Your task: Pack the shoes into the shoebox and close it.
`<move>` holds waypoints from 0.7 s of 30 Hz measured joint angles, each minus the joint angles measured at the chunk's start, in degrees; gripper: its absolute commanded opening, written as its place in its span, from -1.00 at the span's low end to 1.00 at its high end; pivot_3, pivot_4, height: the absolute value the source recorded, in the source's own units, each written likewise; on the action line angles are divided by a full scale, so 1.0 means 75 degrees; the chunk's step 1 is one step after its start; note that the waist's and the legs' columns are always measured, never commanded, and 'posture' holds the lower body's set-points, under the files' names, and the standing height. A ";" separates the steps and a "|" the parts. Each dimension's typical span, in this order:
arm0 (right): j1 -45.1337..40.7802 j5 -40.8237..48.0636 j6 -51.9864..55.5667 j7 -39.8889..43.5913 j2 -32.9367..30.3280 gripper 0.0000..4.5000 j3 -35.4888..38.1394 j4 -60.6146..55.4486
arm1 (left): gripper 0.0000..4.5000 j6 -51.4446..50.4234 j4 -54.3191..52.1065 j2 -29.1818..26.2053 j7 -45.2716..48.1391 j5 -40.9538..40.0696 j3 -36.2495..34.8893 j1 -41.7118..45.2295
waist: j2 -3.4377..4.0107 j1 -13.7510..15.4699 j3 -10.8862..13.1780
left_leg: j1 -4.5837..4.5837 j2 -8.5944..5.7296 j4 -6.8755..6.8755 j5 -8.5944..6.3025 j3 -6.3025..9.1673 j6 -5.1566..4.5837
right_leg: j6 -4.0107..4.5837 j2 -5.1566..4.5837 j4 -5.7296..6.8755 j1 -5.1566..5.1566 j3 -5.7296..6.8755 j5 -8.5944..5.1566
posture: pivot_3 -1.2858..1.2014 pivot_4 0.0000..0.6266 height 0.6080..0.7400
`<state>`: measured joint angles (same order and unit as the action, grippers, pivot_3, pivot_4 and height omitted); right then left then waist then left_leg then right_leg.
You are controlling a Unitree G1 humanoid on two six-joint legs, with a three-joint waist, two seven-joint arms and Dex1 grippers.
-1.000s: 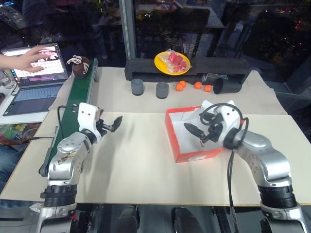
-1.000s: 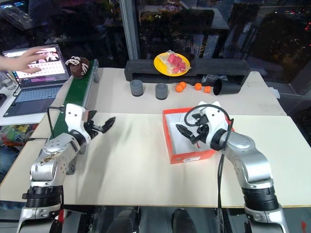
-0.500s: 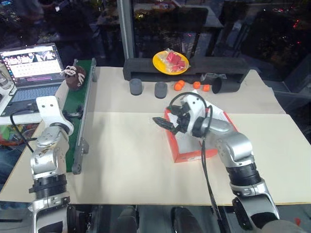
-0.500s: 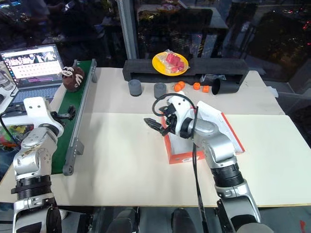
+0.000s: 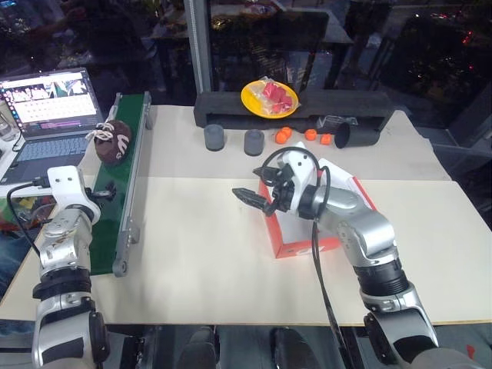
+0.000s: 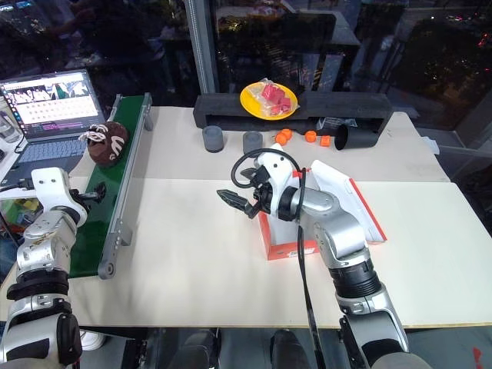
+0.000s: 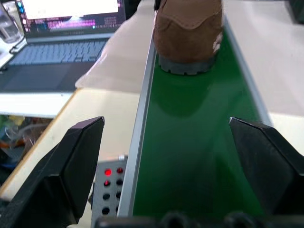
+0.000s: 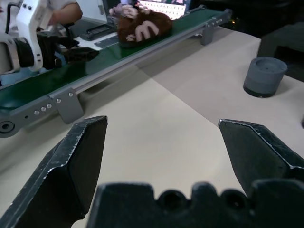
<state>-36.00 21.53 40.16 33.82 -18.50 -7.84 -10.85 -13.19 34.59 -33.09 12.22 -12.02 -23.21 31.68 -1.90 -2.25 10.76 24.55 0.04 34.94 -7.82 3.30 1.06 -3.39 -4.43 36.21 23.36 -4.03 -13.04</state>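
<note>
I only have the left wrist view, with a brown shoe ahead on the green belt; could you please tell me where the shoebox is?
Observer: The shoebox sits on the table, to the right of the belt, with its lid open.
Operator: Thank you. What about the right gripper?
Observer: The right gripper is open, above the table by the box's left wall, pointing toward the belt.
Operator: Is anything beyond the box?
Observer: Two grey cylinders stand there, with a yellow plate behind them.

Shoe (image 5: 112,141) on belt (image 5: 123,196) — shoebox (image 5: 307,223) apart
</note>
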 measured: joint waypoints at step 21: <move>0.0355 0.0002 0.0388 -0.0189 -0.0455 1.00 0.0216 -0.0469 | 0.19 0.0043 0.0413 0.0156 0.0464 -0.0267 0.0184 0.0349 | -0.0003 0.0059 -0.0002 | 0.0005 0.0001 0.0006 0.0001 0.0003 0.0000 | 0.0001 0.0000 0.0002 0.0001 0.0005 0.0002 | 0.03 -0.52 1.00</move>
<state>-33.34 21.55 43.07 32.40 -21.91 -6.22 -14.36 -12.87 37.69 -31.92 15.70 -14.02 -21.83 34.30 -1.93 -1.80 10.74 24.59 0.05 34.98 -7.82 3.32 1.06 -3.38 -4.43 36.22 23.37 -4.00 -13.02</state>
